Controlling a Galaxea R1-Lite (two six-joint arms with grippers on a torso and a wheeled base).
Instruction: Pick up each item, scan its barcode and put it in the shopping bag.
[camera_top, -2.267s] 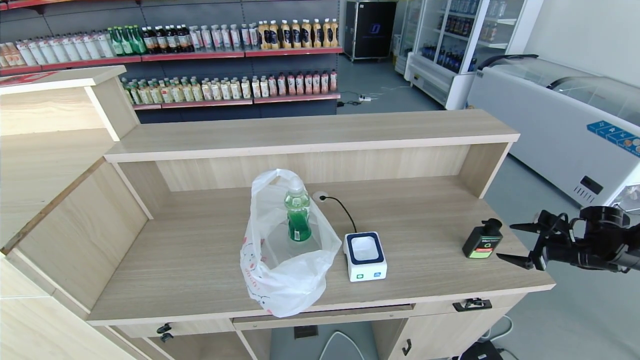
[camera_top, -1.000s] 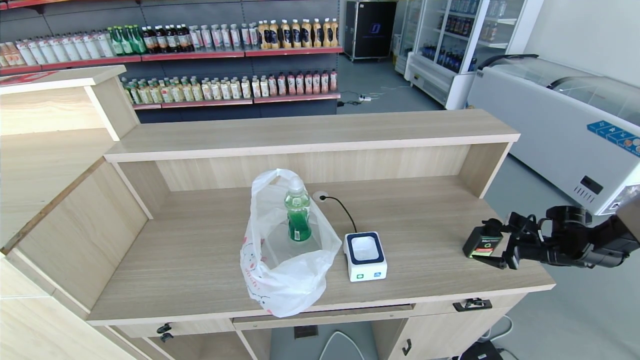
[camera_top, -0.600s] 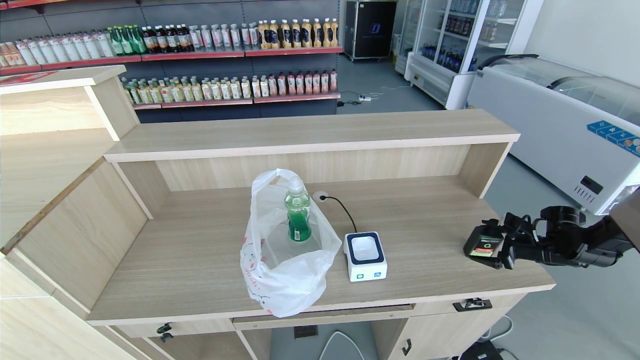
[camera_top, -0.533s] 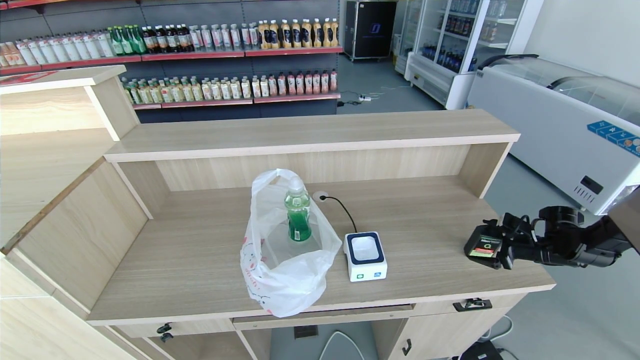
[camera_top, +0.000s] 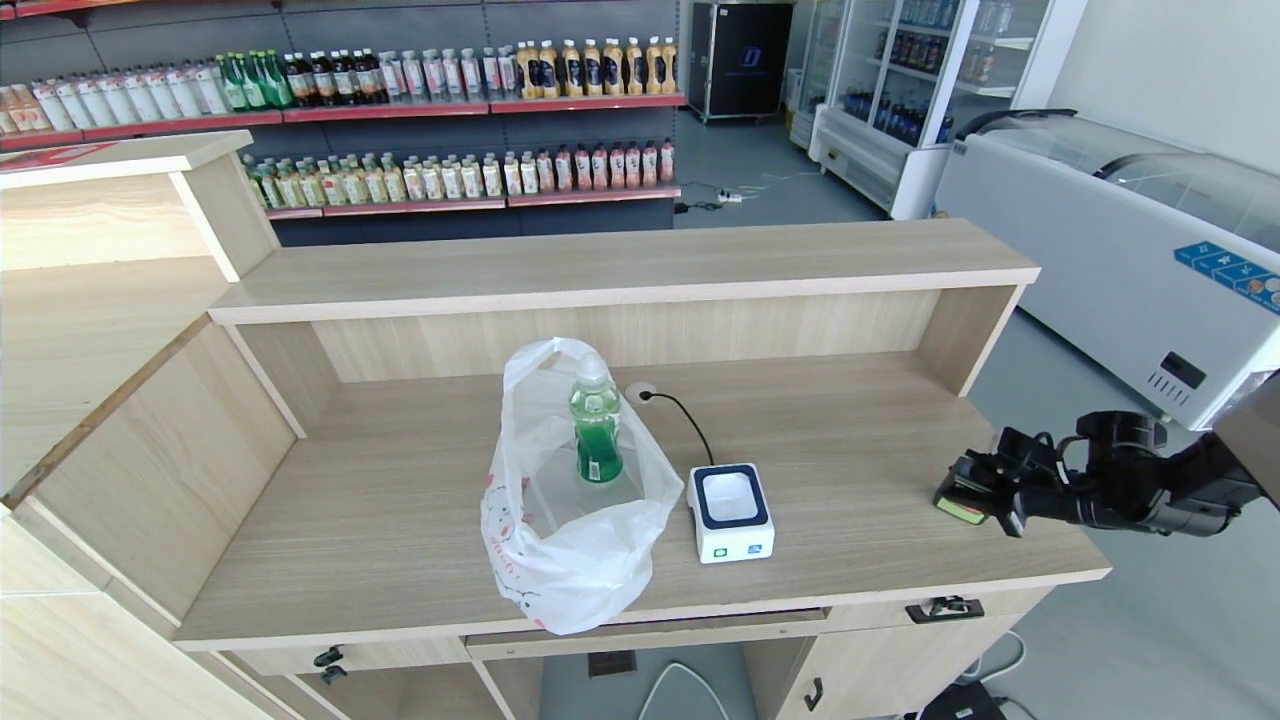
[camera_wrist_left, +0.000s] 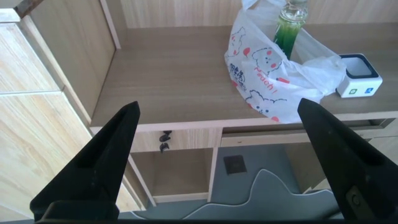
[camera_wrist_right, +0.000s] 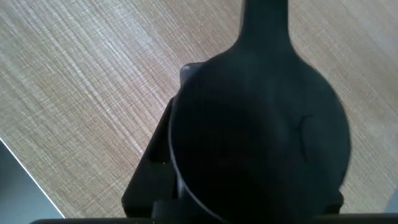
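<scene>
Clutter on the counter (camera_top: 860, 440) is slight: one scanner (camera_top: 731, 510) at centre, its cable (camera_top: 685, 415) running toward 11 o'clock, and one bag (camera_top: 570, 540) just beside it at 9 o'clock. We count two bottles. The green bottle (camera_top: 596, 425) stands upright inside the bag. The dark bottle (camera_top: 960, 492) sits at the counter's 3 o'clock edge, pinched in the right gripper (camera_top: 985, 490), its long axis tipped off upright. The scanner stands between it and the bag. We see the left gripper (camera_wrist_left: 219, 109) spread wide off the counter's 7 o'clock corner.

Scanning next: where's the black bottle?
Head view: the black bottle is in the right gripper at the right end of the counter, right of the scanner.
</scene>
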